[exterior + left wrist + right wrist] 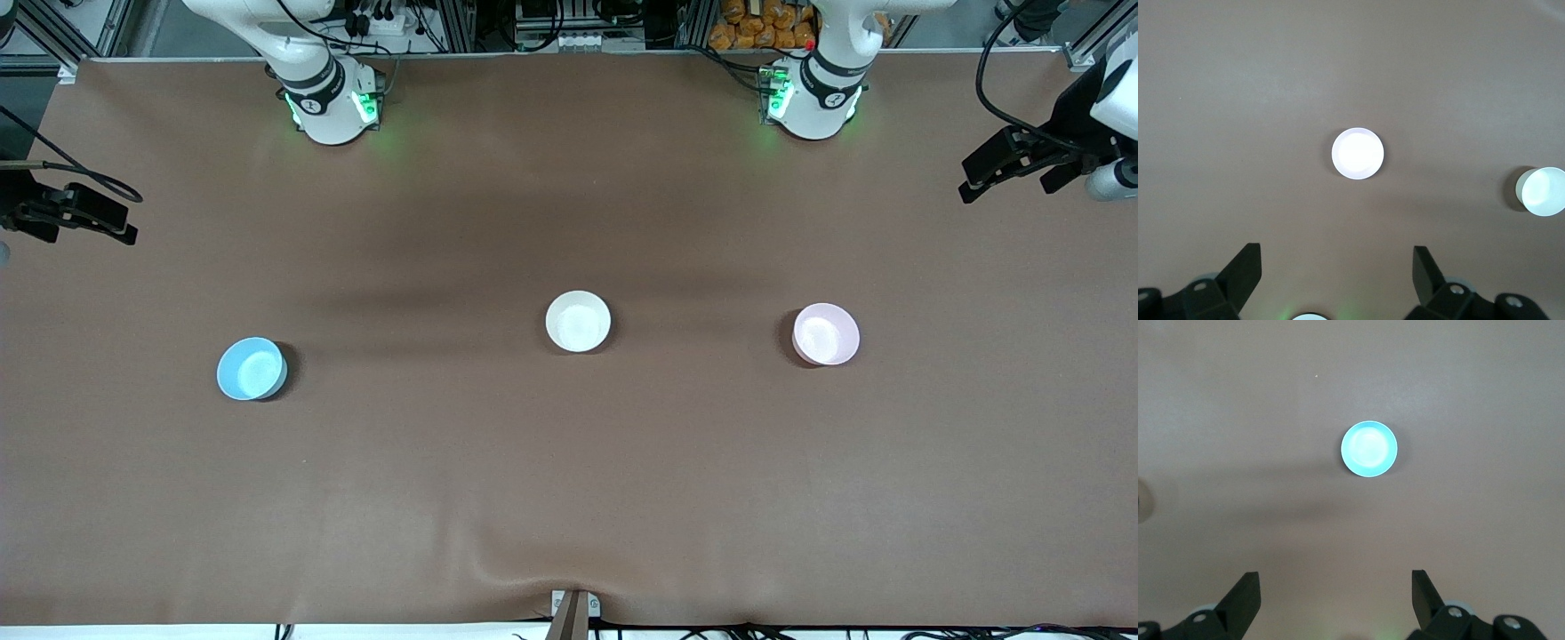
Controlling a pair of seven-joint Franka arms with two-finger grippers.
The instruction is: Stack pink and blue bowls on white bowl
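Note:
Three bowls stand apart on the brown table. The white bowl [578, 321] is in the middle. The pale pink bowl [826, 333] stands toward the left arm's end, and the sky blue bowl [252, 368] toward the right arm's end. My left gripper [1009, 182] is open and empty, high over the left arm's end of the table. Its wrist view shows the pink bowl [1357, 153] between the fingers [1245, 267] and the white bowl [1543, 191] at the edge. My right gripper [89, 231] is open and empty, high over the right arm's end. Its wrist view shows the blue bowl [1369, 449].
The two arm bases [331, 107] [813, 98] stand at the table's edge farthest from the front camera. A small clamp [573, 609] sits at the nearest edge, where the brown cover is wrinkled. A sliver of the white bowl [1141, 500] shows in the right wrist view.

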